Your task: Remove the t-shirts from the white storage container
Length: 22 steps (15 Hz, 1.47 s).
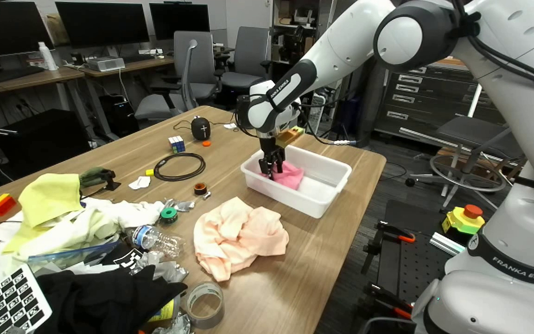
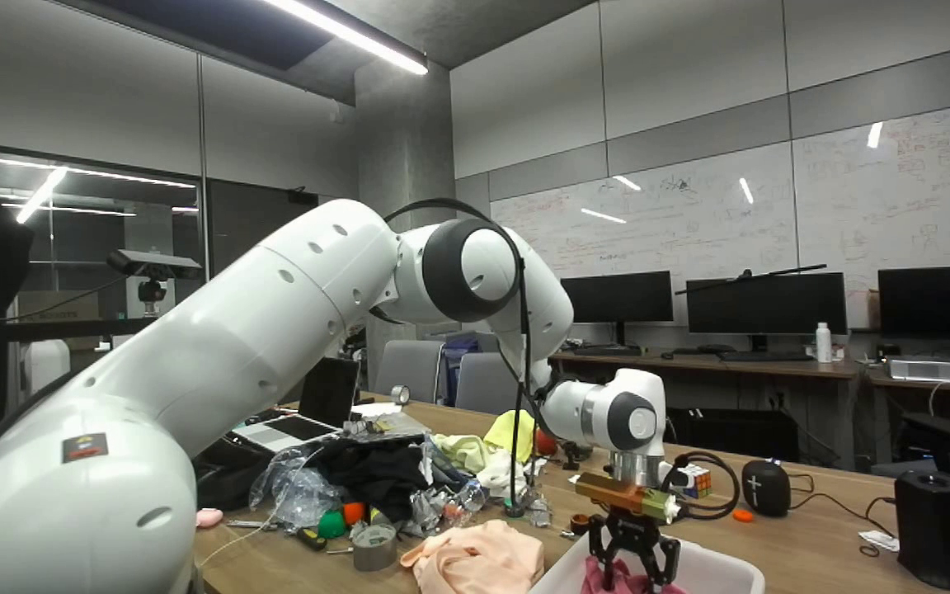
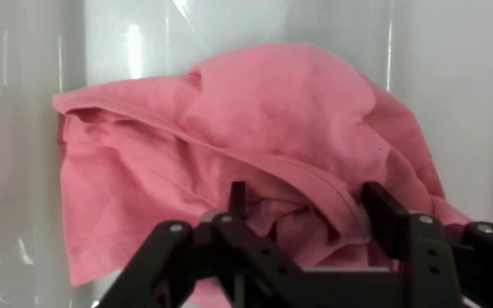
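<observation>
The white storage container stands on the table; part of it shows at the bottom of an exterior view. A crumpled pink t-shirt lies at one end inside it, and it fills the middle of the wrist view. My gripper points down inside the container at the pink t-shirt. In the wrist view the gripper has its fingers wide apart, with loose pink folds between them. A peach t-shirt lies bunched on the table beside the container; it also shows in an exterior view.
A cluttered pile with a black cloth, a yellow cloth and a plastic bottle covers one table end. Duct tape, a coiled cable, a Rubik's cube and a black speaker are on the table.
</observation>
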Available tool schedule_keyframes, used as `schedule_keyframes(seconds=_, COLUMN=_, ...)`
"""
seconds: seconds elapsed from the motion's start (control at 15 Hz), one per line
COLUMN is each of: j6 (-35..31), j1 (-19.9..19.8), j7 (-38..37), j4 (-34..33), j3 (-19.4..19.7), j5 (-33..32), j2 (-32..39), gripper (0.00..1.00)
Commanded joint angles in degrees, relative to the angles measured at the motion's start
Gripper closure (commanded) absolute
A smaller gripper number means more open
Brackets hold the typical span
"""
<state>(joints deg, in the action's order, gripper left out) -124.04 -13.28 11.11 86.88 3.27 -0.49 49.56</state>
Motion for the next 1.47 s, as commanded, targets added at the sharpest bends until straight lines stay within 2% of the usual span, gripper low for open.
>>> schedule_keyframes(seconds=0.0, j6=1.3, j1=-1.3, j7=1.4, j4=-1.7, j3=-1.3, j5=2.1, j2=0.1, gripper=0.62)
schedule_keyframes(seconds=0.33, j6=1.8, j1=-2.4, j7=1.8, j4=-1.9, j3=-2.0, j5=4.2, j2=-0.2, gripper=0.96)
schedule_keyframes(seconds=0.47, j6=1.8, j1=-3.0, j7=2.2, j4=-1.9, j3=-2.3, j5=5.1, j2=-0.4, gripper=1.00)
schedule_keyframes(seconds=0.6, j6=1.5, j1=-3.5, j7=2.3, j4=-1.6, j3=-2.7, j5=6.3, j2=-1.1, gripper=0.95)
schedule_keyframes(seconds=0.87, j6=0.2, j1=-2.5, j7=1.2, j4=2.7, j3=-1.5, j5=5.4, j2=-6.5, gripper=0.96)
schedule_keyframes(seconds=1.4, j6=-5.6, j1=0.6, j7=-1.8, j4=20.0, j3=0.9, j5=3.0, j2=-28.8, gripper=0.97)
